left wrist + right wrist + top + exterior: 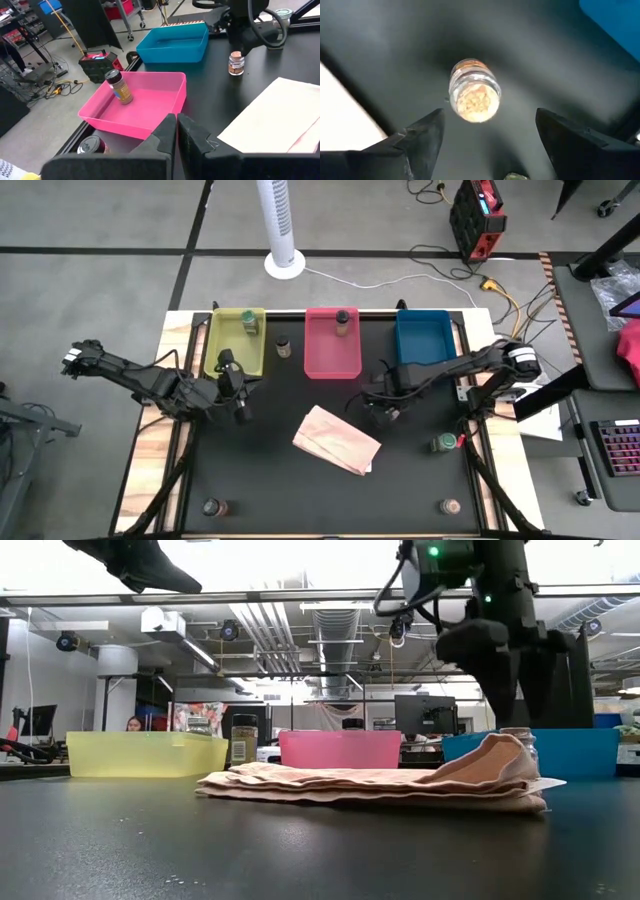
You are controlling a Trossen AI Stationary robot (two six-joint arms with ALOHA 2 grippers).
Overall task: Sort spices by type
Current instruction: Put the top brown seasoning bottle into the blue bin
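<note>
Right pincer [487,137] spread wide, hovering straight over a small spice jar [474,91] standing upright on the black table [280,490], between pink tray [331,345] and blue tray [423,340], just off the folded pink cloth [336,440]. Nothing held. Jar shows a pale-brownish cork top, orange band below. Same jar seen from left wrist view [236,63], directly under the right arm.

Left pincer [176,142] pressed together, empty, parked near the yellow tray [238,340], waiting.

Other jars: one in yellow tray [250,323], one brown-filled standing upright in pink tray [120,86], one dark-capped standing on table between yellow and pink trays [283,346], green-capped one near right table edge [445,443], two near the front edge, left [212,507] and right [450,506]. Blue tray looks empty.

Handling, judged: small rigid jar, light, probably glass or hard plastic, smooth round wall so likely slippery; tall for its base, easily tipped by a finger nudge. Best hold across the body just under the cap, fingers on opposite sides, centred so no roll-out. Moderate squeeze enough; drop could crack it if glass.

Labels: band on the jar visible but text not readable. No brand legible on any jar or tray.
</note>
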